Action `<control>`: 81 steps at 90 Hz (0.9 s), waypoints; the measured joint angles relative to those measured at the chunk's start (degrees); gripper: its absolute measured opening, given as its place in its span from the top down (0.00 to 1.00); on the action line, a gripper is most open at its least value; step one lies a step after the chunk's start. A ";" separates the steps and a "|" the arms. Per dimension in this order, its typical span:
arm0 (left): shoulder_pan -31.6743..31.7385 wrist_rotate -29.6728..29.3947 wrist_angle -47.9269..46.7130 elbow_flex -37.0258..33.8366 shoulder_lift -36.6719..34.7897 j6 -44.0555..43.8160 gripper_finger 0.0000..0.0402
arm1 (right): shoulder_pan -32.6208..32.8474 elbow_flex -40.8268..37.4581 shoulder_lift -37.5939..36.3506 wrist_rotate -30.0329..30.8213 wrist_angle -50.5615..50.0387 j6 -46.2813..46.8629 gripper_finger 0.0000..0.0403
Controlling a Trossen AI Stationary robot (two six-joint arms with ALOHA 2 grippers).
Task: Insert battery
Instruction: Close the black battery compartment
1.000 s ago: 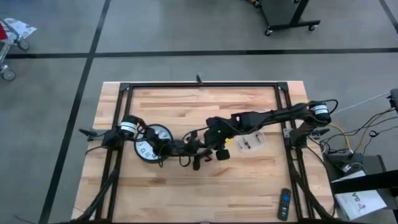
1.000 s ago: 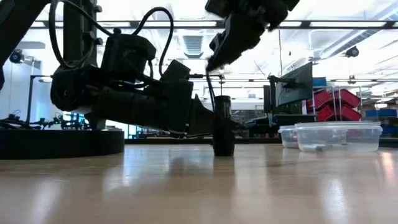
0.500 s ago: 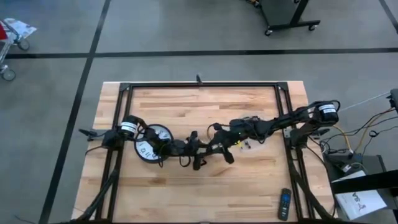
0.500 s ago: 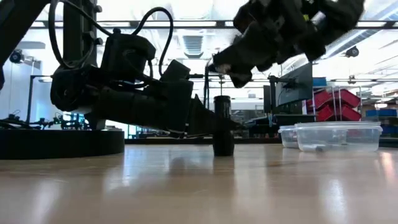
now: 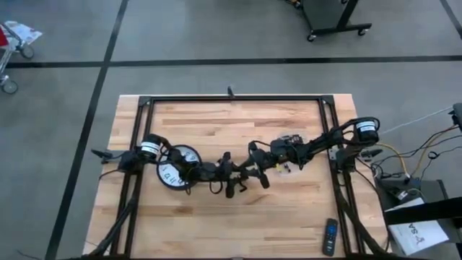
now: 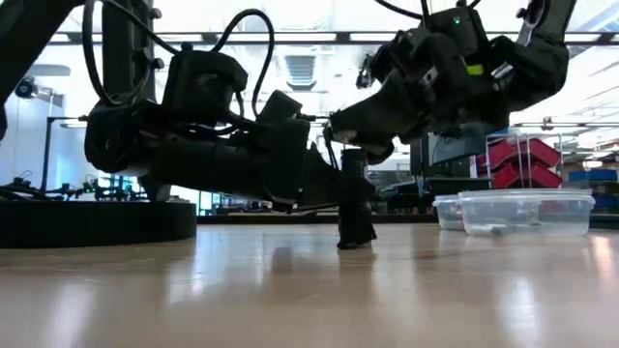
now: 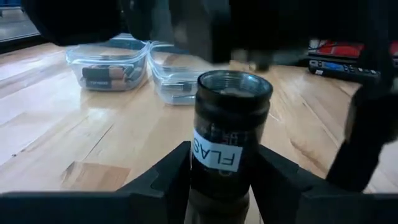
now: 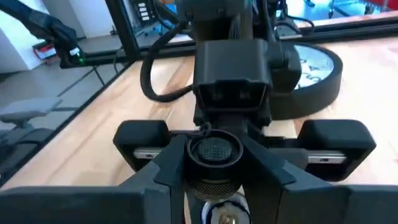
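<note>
On the wooden bench (image 5: pixel 216 130), near its middle, the left end effector (image 7: pixel 214 177) is clamped around the body of a black flashlight (image 7: pixel 227 134), which stands upright with its open threaded mouth facing up and its base on the bench top; a white label on the barrel reads "FLAS" in the left wrist view. In the low view the flashlight (image 6: pixel 354 208) tilts very slightly in that grasp. Right above it sits the right end effector (image 8: pixel 214 180), its fingers closed narrowly on the flashlight's black end cap, and a metal end shows just under the cap in the right wrist view; in the low view the right end effector (image 6: pixel 353 145) hangs just over the flashlight's top, and whether the cap touches the rim I cannot tell. Beyond the flashlight, toward the right arm's side, stand two clear plastic containers (image 7: pixel 134 62) holding batteries. On the left arm's side lies a round wall clock (image 5: pixel 175 166), and a remote control (image 5: pixel 329 237) lies at the bench's near right corner.
</note>
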 joint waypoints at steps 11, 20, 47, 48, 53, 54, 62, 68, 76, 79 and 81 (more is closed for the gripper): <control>0.00 -0.02 0.00 -0.02 0.00 0.01 0.71 | 0.00 -0.78 -0.01 0.05 -0.41 -0.92 0.75; 0.00 -0.02 -0.09 -0.02 -0.03 -0.03 0.71 | 0.00 -1.30 -0.15 0.09 -0.29 -1.66 0.75; 0.00 -0.02 -0.61 -0.07 -0.07 -0.22 0.66 | 0.02 -1.83 -0.13 1.95 -0.27 -2.93 0.75; 0.00 -0.02 -0.61 -0.07 -0.07 -0.22 0.66 | 0.02 -1.83 -0.15 1.97 -0.27 -3.01 0.75; 0.00 -0.02 -0.61 -0.07 -0.07 -0.22 0.67 | 0.02 -1.87 -0.14 2.04 -0.29 -3.22 0.75; 0.00 -0.02 -0.61 -0.07 -0.07 -0.22 0.67 | 0.02 -1.88 -0.13 2.06 -0.28 -3.22 0.75; 0.00 -0.02 -0.60 -0.07 -0.09 -0.20 0.69 | 0.03 -2.12 -0.15 2.30 -0.12 -3.26 0.75; 0.00 -0.02 -0.59 -0.07 -0.11 -0.21 0.70 | 0.15 -2.52 -0.15 3.07 0.16 -3.34 0.75; 0.00 -0.04 -0.59 -0.07 -0.11 -0.22 0.71 | 0.15 -3.20 -0.22 3.98 0.58 -3.52 0.75; 0.00 -0.04 -0.57 -0.04 -0.11 -0.24 0.70 | 0.15 -3.41 -0.24 4.32 0.73 -3.70 0.75; 0.00 -0.04 -0.56 -0.04 -0.11 -0.24 0.70 | 0.15 -3.58 -0.26 4.40 0.96 -3.73 0.75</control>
